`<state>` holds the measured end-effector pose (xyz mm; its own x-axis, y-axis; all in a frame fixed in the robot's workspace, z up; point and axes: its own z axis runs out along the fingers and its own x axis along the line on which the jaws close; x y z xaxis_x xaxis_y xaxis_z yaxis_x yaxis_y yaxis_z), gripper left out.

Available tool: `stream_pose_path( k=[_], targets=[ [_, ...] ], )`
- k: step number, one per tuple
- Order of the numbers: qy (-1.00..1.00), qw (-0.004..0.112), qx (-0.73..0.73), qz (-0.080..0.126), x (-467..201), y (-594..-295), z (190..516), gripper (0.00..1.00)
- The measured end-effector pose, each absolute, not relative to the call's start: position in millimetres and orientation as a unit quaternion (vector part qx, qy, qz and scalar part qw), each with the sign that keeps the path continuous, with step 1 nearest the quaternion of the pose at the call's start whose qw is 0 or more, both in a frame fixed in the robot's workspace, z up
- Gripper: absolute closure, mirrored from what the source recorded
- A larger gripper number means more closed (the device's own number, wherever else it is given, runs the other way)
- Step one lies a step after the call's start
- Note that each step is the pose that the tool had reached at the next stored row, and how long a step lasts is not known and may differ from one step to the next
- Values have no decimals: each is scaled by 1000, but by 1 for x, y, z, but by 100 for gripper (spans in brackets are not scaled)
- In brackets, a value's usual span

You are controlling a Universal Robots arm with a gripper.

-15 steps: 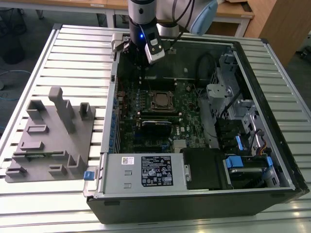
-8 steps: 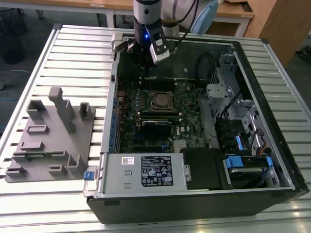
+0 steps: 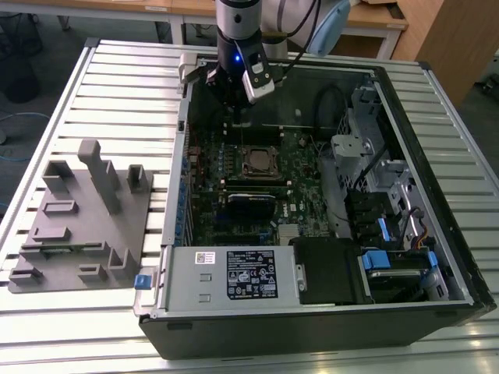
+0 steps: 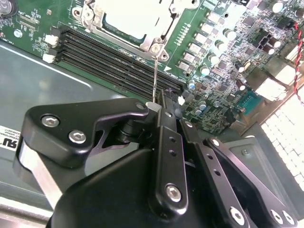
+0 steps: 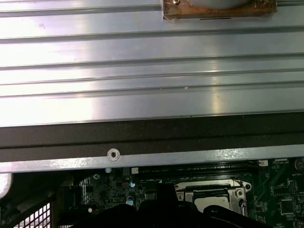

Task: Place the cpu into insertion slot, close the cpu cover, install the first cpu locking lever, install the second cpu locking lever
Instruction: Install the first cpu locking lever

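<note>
The fingers (image 4: 167, 128) are closed, their tips drawn together just above the motherboard (image 4: 223, 71). In the second wrist view a thin wire locking lever (image 4: 155, 76) runs from the corner of the insertion slot (image 3: 257, 162) up to those tips and touches them. I cannot tell whether its end is pinched between them or only resting against one, because the black linkage covers that spot.

Beyond the lever, the cpu cover (image 4: 166, 26) lies flat on the slot. The pale face of the cpu (image 4: 130, 19) shows through its window, so the chip sits inside the socket. The picture's edge cuts off the far half of the socket. The long black memory slots (image 4: 118, 66) lie between the socket and the fingers.

In the first wrist view the dark gripper body hides the socket's near side. From what I can see there, the cover appears to be down, though the window reads dim.

In the exterior view the arm (image 3: 238, 31) reaches down into the open computer case (image 3: 437, 195) at its far end. The fingertips are lost in shadow just past the socket. The grey power supply box (image 3: 234, 274) sits at the near end. A grey moulded fixture (image 3: 86, 226) rests on the slatted counter (image 3: 117, 93) toward the exterior view's left.
</note>
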<state>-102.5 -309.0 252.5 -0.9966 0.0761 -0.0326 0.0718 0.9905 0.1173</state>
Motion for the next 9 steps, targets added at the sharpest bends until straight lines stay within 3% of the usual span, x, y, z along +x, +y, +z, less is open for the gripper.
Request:
stream_pose_path(
  k=[9],
  targets=[
    [997,18,37,58,-96,-309,252,90]
  ],
)
